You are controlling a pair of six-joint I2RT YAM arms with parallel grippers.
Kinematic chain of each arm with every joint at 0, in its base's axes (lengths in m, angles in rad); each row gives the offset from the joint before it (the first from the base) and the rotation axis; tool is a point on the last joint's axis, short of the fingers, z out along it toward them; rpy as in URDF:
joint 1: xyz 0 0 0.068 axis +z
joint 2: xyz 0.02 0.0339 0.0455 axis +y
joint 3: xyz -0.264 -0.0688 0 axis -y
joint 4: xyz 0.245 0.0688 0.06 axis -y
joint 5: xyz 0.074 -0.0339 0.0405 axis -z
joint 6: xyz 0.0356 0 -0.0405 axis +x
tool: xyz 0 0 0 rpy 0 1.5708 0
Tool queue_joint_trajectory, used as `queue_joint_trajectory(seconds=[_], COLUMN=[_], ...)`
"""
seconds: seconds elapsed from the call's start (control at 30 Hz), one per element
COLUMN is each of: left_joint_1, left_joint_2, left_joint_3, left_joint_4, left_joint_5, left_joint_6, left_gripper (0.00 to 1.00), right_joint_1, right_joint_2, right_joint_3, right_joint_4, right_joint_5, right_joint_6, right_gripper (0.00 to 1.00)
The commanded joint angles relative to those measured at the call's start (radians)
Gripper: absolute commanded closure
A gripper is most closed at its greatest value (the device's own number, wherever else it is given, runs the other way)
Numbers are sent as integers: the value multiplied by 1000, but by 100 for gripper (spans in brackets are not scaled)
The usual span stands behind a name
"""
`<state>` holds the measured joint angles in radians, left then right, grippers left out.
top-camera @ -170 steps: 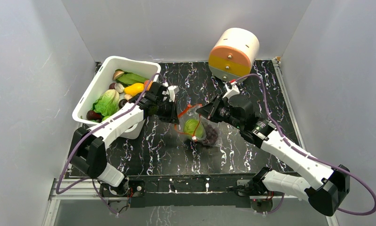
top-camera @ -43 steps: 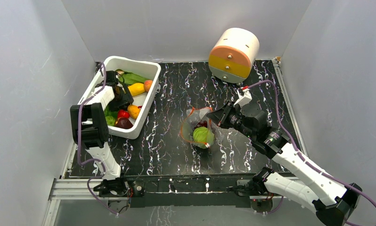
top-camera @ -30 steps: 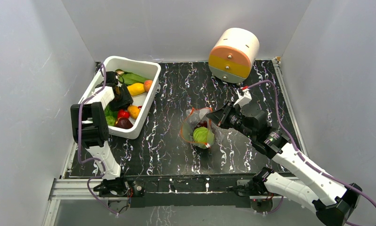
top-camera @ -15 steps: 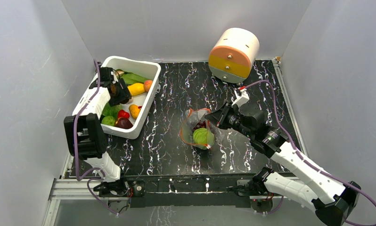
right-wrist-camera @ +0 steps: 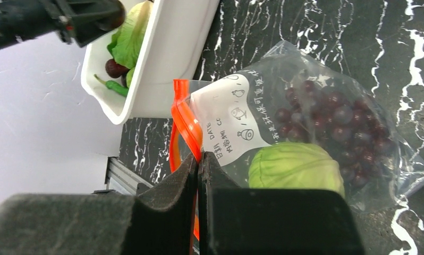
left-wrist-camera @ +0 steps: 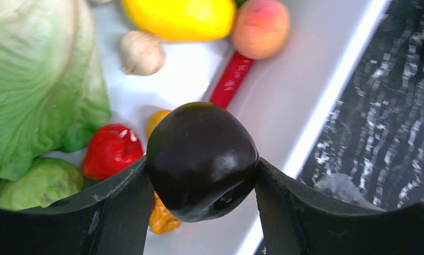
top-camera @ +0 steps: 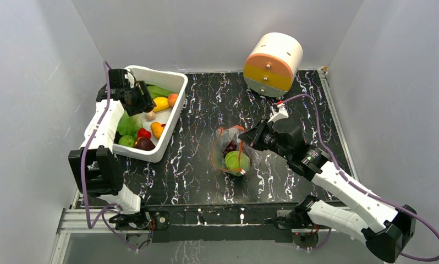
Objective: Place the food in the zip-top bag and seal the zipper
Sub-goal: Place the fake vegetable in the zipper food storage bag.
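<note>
My right gripper (right-wrist-camera: 199,162) is pinched shut on the mouth edge of the zip-top bag (right-wrist-camera: 236,122), right at its orange-red zipper (right-wrist-camera: 182,119). The bag lies on the black marbled table (right-wrist-camera: 327,32) with the green cabbage (right-wrist-camera: 295,167) and grape bunch (right-wrist-camera: 332,122) inside. Farther off, my left gripper (top-camera: 133,100) is clamped on the dark round fruit (left-wrist-camera: 202,159), raised over the white bin (right-wrist-camera: 172,48).

The right gripper (right-wrist-camera: 199,159) has its 2 fingers (right-wrist-camera: 170,199) pressed together on the mouth edge of the zip-top bag (right-wrist-camera: 305,69), at the orange-red zipper (right-wrist-camera: 182,125). Inside the clear bag, a purple grape bunch (right-wrist-camera: 332,125) touches a green cabbage (right-wrist-camera: 295,167). A white bin (right-wrist-camera: 172,48) stands beyond on the black marbled table (right-wrist-camera: 316,21).
</note>
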<state>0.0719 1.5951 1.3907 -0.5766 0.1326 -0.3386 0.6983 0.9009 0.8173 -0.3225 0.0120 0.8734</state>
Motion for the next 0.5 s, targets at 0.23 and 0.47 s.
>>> queue_joint_trajectory(seconds=[0.23, 0.47], left_joint_1=[-150, -306], left_joint_2=[-139, -154], left_joint_3=[126, 106], left_joint_4=[-113, -194], left_joint_5=[231, 235], left_joint_6=[67, 127], left_gripper=[68, 68], right_joint_1=[-2, -2], right_joint_2=[-24, -5], right_joint_3=[70, 76], right_joint_4=[-7, 8], right_joint_5=[99, 92], right_joint_6=[-5, 3], right_gripper=[100, 100])
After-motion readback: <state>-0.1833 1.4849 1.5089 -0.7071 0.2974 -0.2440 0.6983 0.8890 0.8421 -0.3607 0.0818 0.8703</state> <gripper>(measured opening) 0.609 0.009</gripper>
